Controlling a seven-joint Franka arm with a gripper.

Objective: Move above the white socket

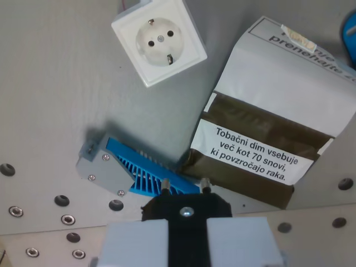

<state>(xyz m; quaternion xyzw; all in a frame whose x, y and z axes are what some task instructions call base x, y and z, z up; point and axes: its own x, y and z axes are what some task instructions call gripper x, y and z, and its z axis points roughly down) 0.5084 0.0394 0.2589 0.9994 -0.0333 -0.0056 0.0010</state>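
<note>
Socket [159, 40] left of pouch [267, 122]

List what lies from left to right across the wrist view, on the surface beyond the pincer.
Grey and blue finned part → white socket → tobacco packet with the warning label → blue object, cut off at the right edge.

tobacco pouch [267, 133] label "Tobačni dim vsebuje več kot 70 snovi" (warning)
</note>
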